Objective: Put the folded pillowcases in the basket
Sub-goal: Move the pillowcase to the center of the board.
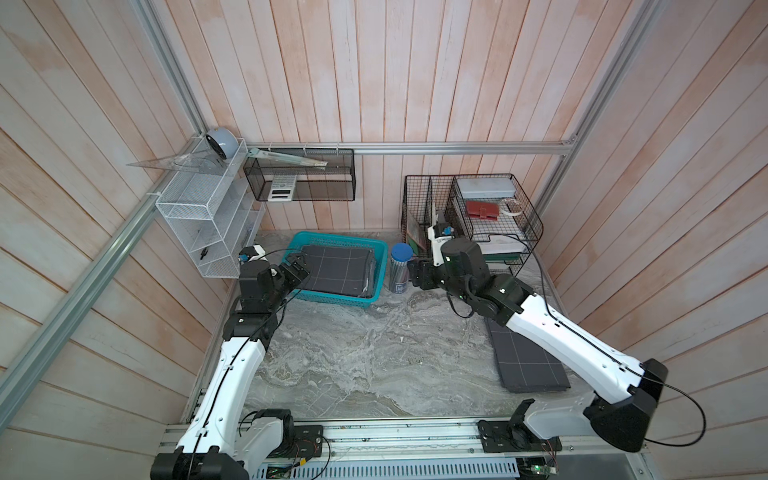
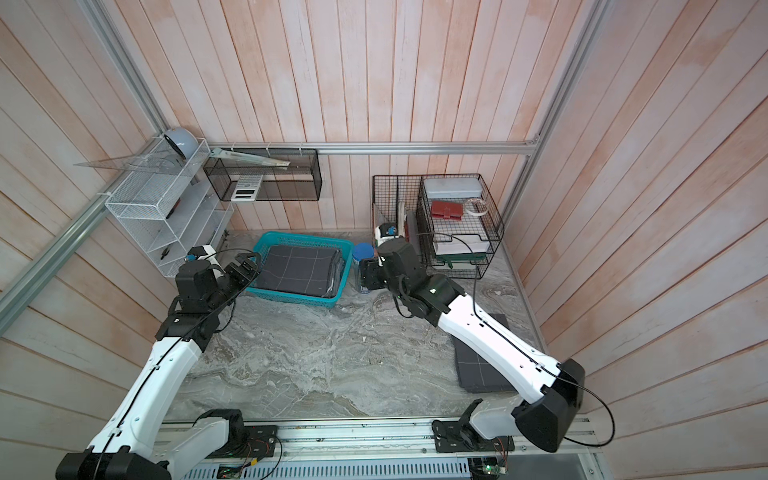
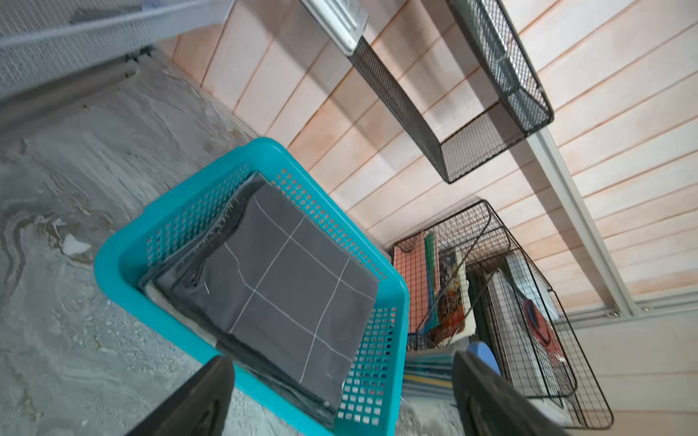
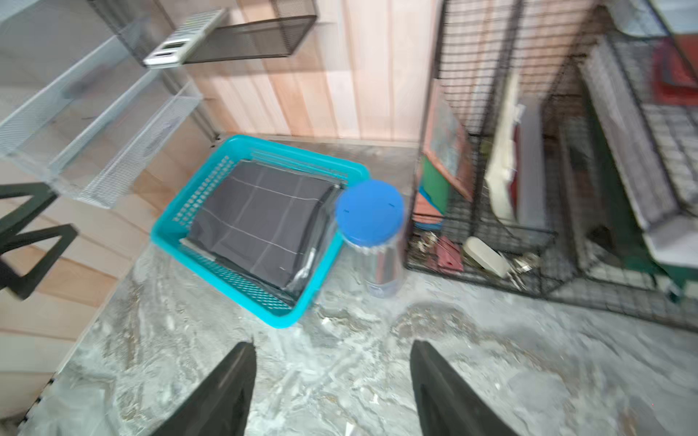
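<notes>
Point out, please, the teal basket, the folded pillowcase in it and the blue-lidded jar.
basket (image 1: 332,299): in a top view, front wall.
folded pillowcase (image 1: 336,268): in a top view, cloth centre.
blue-lidded jar (image 4: 370,211): right wrist view, lid.

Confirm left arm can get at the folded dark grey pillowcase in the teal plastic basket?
Probably yes. The left claw hangs open at the rim of the teal perforated plastic basket, and the folded dark grey pillowcase lies uncovered inside; nothing between.

The folded pillowcase (image 1: 336,270) lies in the basket (image 1: 332,300), back of the desk (image 1: 374,353); a canister (image 1: 400,270) stands just right of it, a wire organizer (image 1: 534,226) beyond, another folded cloth (image 1: 528,365) front right.
</notes>
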You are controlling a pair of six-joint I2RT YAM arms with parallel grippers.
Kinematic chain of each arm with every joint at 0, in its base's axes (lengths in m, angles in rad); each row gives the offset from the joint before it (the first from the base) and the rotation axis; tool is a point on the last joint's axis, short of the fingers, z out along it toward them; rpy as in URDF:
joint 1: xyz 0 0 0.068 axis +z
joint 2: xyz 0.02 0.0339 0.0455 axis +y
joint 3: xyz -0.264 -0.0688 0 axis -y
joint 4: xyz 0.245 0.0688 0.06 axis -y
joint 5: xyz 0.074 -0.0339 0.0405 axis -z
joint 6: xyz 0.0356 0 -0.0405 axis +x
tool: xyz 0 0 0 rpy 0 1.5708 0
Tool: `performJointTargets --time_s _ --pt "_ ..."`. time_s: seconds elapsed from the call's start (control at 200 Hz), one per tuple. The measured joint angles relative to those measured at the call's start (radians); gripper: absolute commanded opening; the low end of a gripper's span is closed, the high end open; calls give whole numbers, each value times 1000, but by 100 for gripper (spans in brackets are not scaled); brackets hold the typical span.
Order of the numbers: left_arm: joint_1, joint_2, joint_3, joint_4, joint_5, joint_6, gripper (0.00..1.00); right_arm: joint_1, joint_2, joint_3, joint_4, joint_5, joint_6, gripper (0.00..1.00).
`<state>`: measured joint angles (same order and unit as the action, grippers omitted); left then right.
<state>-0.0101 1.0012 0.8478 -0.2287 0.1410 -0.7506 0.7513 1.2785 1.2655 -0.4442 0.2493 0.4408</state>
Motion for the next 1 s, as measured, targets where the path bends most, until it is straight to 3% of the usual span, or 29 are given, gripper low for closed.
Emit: performJointTargets --time_s 0.125,0.29,0.54,0.695,1.0 --pt "-40 -56 -86 -44 24 -2 97 -144 -148 -201 -2 11 31 73" --pt "-172 -131 -217 -108 -1 0 99 -348 -272 -442 -6 2 76 76" --pt "-275 -164 -357 -116 -64 -47 100 -664 -138 -603 18 -167 136 78" --pt "-308 -156 -357 -79 -96 -48 100 -717 2 -589 49 -212 154 78" --pt "-338 -105 -358 18 -116 -63 100 -727 266 -436 58 -318 123 78"
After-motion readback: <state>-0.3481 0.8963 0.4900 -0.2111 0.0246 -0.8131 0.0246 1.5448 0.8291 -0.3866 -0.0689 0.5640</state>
